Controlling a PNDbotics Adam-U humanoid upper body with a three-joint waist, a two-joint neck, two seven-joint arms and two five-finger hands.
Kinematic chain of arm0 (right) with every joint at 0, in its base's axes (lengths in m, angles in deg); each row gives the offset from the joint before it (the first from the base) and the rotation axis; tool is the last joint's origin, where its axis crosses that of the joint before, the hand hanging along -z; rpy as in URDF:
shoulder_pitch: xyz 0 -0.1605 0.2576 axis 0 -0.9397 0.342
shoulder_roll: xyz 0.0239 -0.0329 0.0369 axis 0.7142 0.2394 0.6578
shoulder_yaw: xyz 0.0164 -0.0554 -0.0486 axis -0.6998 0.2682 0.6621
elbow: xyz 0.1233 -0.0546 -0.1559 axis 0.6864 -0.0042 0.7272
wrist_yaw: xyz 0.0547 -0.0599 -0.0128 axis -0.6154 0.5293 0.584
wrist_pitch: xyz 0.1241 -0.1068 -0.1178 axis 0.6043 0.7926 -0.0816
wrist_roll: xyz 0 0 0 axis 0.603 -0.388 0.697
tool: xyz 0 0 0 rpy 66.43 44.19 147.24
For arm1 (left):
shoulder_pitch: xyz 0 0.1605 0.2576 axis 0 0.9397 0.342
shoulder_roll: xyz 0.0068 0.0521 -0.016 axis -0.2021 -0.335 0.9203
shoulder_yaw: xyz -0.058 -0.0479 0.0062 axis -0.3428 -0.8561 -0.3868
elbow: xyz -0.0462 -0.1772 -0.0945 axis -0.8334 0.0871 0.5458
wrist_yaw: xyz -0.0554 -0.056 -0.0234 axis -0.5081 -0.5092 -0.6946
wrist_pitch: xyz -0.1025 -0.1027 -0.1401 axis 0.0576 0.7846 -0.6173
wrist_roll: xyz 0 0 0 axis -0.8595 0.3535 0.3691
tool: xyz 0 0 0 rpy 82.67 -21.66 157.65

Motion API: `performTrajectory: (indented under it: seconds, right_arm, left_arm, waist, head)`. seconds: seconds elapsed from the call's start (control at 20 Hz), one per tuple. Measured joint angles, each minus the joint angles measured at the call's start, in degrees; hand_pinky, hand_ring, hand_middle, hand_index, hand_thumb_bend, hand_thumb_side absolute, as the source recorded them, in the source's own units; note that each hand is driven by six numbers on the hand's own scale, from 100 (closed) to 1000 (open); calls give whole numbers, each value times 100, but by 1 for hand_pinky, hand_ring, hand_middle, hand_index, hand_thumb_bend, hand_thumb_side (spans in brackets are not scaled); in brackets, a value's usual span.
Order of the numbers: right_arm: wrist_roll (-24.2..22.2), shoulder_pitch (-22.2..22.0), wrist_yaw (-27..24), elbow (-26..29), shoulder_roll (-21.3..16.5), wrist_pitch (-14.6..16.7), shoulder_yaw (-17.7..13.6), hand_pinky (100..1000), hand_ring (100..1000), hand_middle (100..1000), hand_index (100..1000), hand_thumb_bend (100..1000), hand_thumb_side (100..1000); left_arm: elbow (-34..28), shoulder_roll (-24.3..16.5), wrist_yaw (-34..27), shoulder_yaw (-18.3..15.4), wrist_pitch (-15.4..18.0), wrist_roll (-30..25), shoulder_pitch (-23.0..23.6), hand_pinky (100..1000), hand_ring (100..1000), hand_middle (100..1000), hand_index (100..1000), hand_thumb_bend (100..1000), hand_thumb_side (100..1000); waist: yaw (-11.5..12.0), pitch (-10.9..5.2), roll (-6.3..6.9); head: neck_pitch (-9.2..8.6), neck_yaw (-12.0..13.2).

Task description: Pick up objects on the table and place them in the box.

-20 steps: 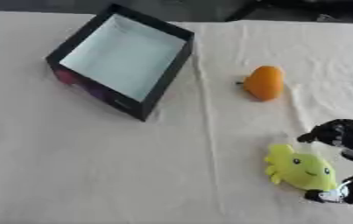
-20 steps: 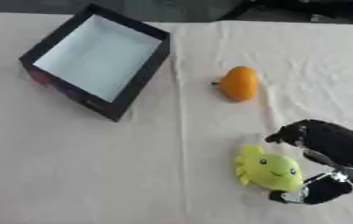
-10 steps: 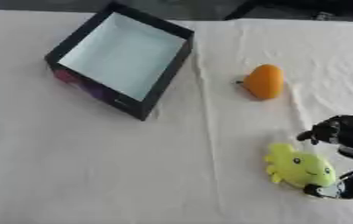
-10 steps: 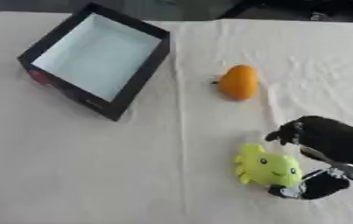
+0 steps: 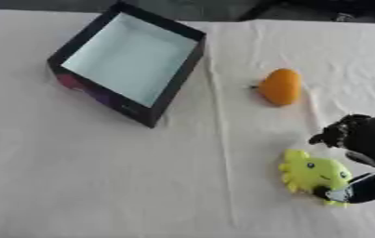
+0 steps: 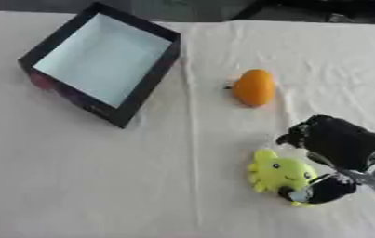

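Your right hand (image 6: 337, 146) half-curled around yellow plush toy (image 6: 278, 174), thumb touching its lower edge, fingers just above. Right eye view shows wrist; left eye crops it.

A creased matt cloth (image 5: 101, 186) covers the table, under a soft plush toy (image 6: 278, 175) and a smooth orange fruit (image 5: 281, 87).
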Motion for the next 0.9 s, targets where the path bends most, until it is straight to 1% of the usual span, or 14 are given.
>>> performTrajectory:
  seconds: [0.05, 0.1, 0.2, 0.25, 0.4, 0.45, 0.6, 0.65, 0.7, 0.75, 0.8, 0.85, 0.9]
  right_arm:
    - [-37, 23, 35, 0, 0, 56, 17, 774, 630, 521, 786, 554, 669]
    - [-79, 55, 57, 0, 0, 110, 30, 774, 630, 521, 786, 554, 669]
    - [-159, 130, 73, 0, 0, 210, 63, 747, 601, 482, 771, 547, 661]
    - [-201, 170, 73, 0, 0, 262, 77, 718, 574, 456, 756, 535, 645]
    - [-318, 284, 47, 0, 0, 366, 124, 696, 555, 449, 743, 504, 606]
    - [-359, 311, 27, 0, 0, 380, 134, 677, 540, 443, 738, 487, 578]
    - [-458, 347, 1, 0, 0, 367, 135, 644, 516, 431, 721, 460, 515]
    - [-481, 346, -5, 0, 0, 350, 135, 618, 495, 421, 711, 444, 449]
    - [-505, 344, -6, 0, 0, 329, 135, 615, 494, 420, 711, 442, 442]
    - [-532, 342, -7, 1, 0, 308, 135, 591, 477, 405, 702, 436, 391]
    - [-563, 341, -7, 1, 0, 291, 135, 580, 470, 399, 699, 435, 377]
    - [-593, 341, -7, 1, 0, 270, 136, 547, 452, 383, 695, 434, 356]
    - [-638, 340, -7, 1, 0, 247, 142, 542, 449, 380, 695, 435, 367]
  left_arm:
    - [0, 3, 0, 0, 1, 1, -2, 800, 608, 783, 789, 422, 663]
    - [0, 7, 0, 0, 1, 2, -5, 800, 608, 783, 789, 422, 663]
    - [-1, 11, -1, -1, 2, 3, -8, 800, 608, 783, 789, 422, 663]
    - [-1, 13, -2, -1, 2, 3, -8, 800, 608, 783, 789, 422, 663]
    - [-1, 30, -2, -1, 2, 3, -9, 800, 608, 783, 789, 421, 663]
    - [-1, 30, -2, -1, 2, 3, -10, 800, 608, 783, 789, 422, 662]
    - [-1, 30, -3, -2, 6, 8, -10, 800, 607, 783, 789, 422, 662]
    - [-1, 30, -4, -2, 9, 10, -10, 800, 607, 783, 789, 421, 662]
    - [-1, 31, -4, -2, 11, 13, -10, 800, 607, 783, 789, 422, 662]
    - [-2, 31, -7, -2, 13, 14, -10, 800, 608, 783, 788, 422, 662]
    - [-2, 31, -12, -3, 15, 16, -10, 800, 608, 783, 788, 422, 661]
    - [-2, 31, -17, -3, 18, 20, -10, 800, 608, 782, 788, 421, 660]
    - [-4, 31, -20, -4, 21, 22, -11, 800, 608, 782, 788, 421, 659]
  waist:
    - [1, 0, -1]
    - [2, 0, -1]
    - [4, 0, -1]
    - [5, 0, -2]
    - [9, 0, -3]
    - [12, 0, -3]
    - [16, 0, -4]
    - [16, 0, -4]
    - [16, 0, -5]
    - [16, 0, -5]
    - [16, 0, -5]
    - [16, 0, -5]
    - [16, 0, -5]
  head:
    - [0, -1]
    - [0, -3]
    - [0, -7]
    - [0, -12]
    - [0, -28]
    - [0, -32]
    - [0, -43]
    - [0, -43]
    - [0, -44]
    - [0, -44]
    - [0, -44]
    - [0, -44]
    - [0, -45]
